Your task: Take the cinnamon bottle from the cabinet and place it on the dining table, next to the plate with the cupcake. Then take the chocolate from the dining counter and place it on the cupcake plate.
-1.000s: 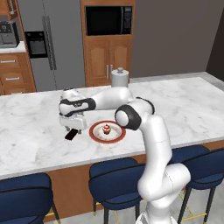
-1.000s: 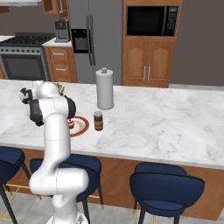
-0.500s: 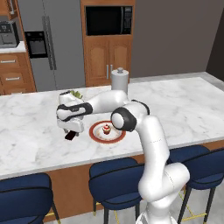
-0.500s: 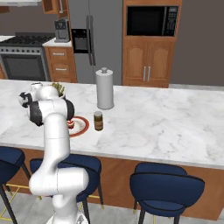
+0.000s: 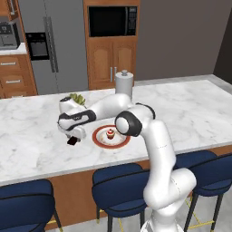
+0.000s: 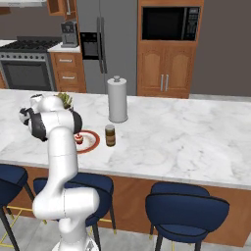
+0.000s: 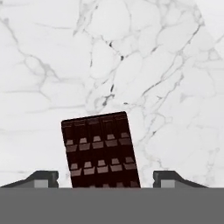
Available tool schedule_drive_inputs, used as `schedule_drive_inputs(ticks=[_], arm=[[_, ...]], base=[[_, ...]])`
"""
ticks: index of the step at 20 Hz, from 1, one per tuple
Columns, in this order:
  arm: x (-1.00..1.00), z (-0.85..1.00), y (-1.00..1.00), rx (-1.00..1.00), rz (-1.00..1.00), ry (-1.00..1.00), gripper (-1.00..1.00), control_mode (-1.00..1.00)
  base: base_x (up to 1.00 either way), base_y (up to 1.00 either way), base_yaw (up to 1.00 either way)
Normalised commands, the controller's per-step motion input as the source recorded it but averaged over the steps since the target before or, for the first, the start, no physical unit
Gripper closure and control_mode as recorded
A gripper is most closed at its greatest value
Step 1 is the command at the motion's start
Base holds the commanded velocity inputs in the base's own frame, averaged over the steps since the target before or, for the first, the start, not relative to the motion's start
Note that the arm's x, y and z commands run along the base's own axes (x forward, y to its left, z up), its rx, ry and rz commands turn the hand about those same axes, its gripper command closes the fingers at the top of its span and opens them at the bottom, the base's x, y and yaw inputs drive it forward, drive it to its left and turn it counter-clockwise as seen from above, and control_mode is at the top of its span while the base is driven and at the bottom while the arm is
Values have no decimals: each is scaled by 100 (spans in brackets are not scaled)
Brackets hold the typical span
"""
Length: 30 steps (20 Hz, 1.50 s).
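Hanging low over the dining table (image 5: 190, 108), the gripper (image 7: 105, 178) straddles the chocolate (image 7: 101, 151), one fingertip on each side. Hand view: both fingertips (image 7: 43, 177) stand clear of the bar's long edges, with bare marble showing in each gap, so the jaws are apart and nothing is gripped. Bar lies flat on the marble, slightly skewed between the tips. Left base view: chocolate (image 5: 72, 141) sits just left of the plate (image 5: 98, 137), not on it. Cupcake (image 5: 110, 133) at the plate's centre. Right base view: cinnamon bottle (image 6: 110, 135) stands upright just beside the plate (image 6: 91, 142).
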Motion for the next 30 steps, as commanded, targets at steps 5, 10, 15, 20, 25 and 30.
schedule_drive_inputs(ticks=[5,10,15,20,25,30], arm=[[-45,-67,-32,4,0,-13,100,-100],[-15,-18,-11,3,0,0,100,-100],[-25,21,-28,4,0,0,100,-100],[-42,82,-54,0,0,0,100,-100],[-32,21,-98,0,3,0,100,-100],[-4,-2,-83,0,10,3,100,-100]], base=[[0,0,0],[0,0,0],[0,0,0],[0,0,0],[0,0,0],[0,0,0]])
